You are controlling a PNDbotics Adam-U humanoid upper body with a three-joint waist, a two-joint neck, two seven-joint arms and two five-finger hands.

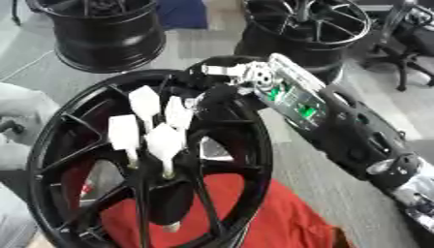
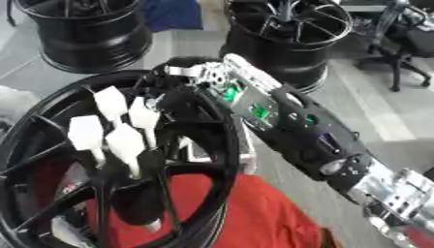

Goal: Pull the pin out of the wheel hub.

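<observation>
Hub [image 1: 59, 160]: black spoked wheel, foreground, lower left, lying over red cloth [image 1: 288, 218]. White pins [image 1: 165, 140] stand in centre of hub, four visible w/ broad white heads, close together; a further white piece shows lower at the hub centre. Right hand [image 1: 222, 92] enters from right, wrist bent over upper rim, fingers reaching toward the pins; grip state cannot be told, fingers obscured. Two more black wheels [image 1: 106, 34] behind on floor.
</observation>
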